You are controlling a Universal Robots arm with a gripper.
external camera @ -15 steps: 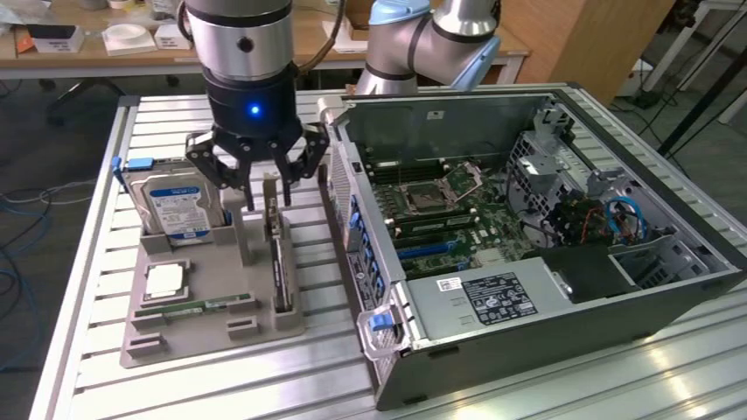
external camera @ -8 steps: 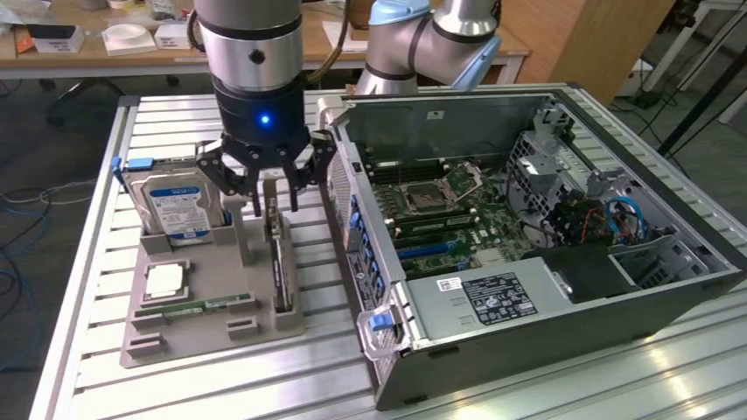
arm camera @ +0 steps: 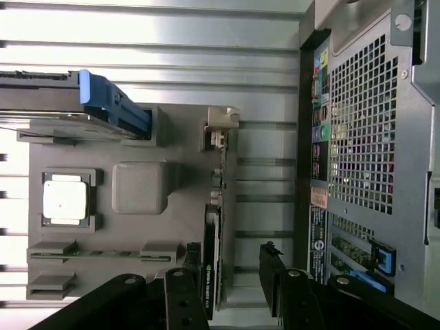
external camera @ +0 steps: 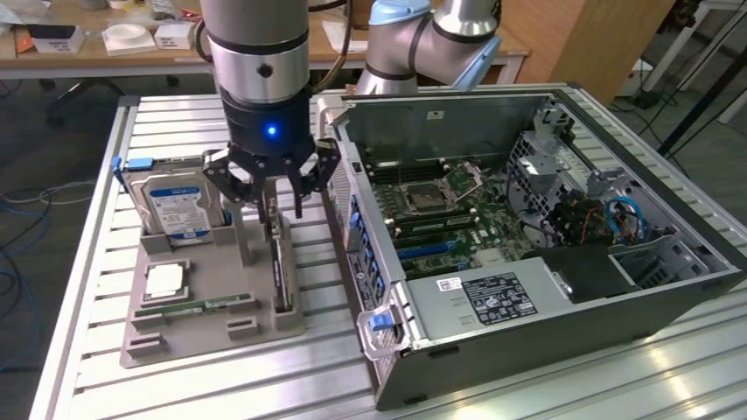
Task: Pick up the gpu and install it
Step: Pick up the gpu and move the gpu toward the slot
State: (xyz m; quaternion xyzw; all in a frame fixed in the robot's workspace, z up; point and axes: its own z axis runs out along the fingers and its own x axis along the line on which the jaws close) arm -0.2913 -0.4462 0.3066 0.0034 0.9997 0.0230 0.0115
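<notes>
Exterior view: the gripper hangs directly over the gpu with its jaws spread wide and nothing grasped. The gpu stands on its long edge in a slot of the grey holder tray, which lies on the slatted metal surface. The fingers straddle the upper edge of the card.

Wrist view: the gpu appears edge-on between the two black fingers. One finger is just beside the cooler face; the other stands apart from the card with a visible gap.

Other parts in the holder tray: a hard drive standing upright, a processor lying flat, and a memory stick on edge.

The open computer case lies just beside the tray on the exterior view's right, with its motherboard exposed.
</notes>
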